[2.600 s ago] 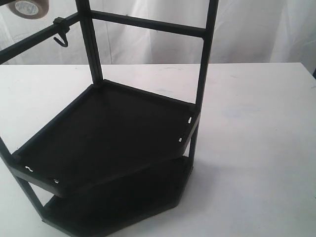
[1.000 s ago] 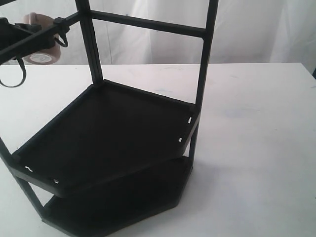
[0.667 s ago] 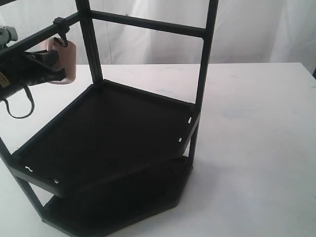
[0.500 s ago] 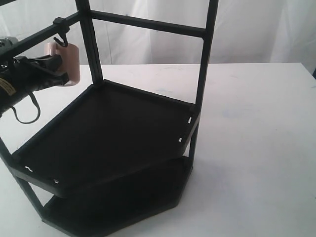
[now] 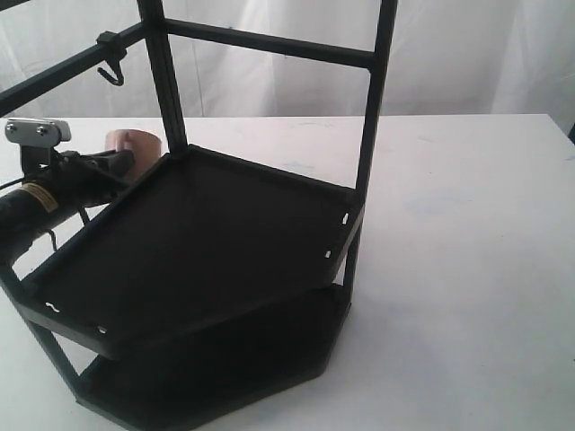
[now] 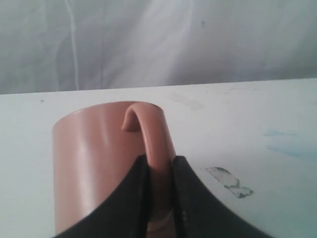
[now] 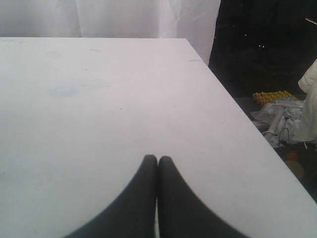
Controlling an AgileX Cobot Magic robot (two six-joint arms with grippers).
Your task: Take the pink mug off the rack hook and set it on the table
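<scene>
**A:** Where is the pink mug (image 6: 99, 158) relative to the left gripper (image 6: 159, 171)?

**B:** Straight ahead of it. The gripper is clamped on the handle (image 6: 148, 130), one finger on each side of the loop, and the mug body lies beyond the fingers. Its long axis looks close to upright.

**A:** Is it off the rack hook (image 5: 110, 73)?

**B:** Yes, the hook hangs bare, high on the crossbar. The mug is well below it, just beside the left corner of the upper shelf (image 5: 216, 242).

**A:** Does it touch the desk (image 5: 467, 224)?

**B:** I cannot tell. The shelf edge and the fingers hide its lower end. The desk lies directly beneath it, so I judge the coming move to be a short one, followed by a release.

**A:** And the right gripper (image 7: 157, 166)?

**B:** Its fingers are pressed together on nothing, over bare desk well short of the far edge. The left arm is clearly the nearer one.
</scene>
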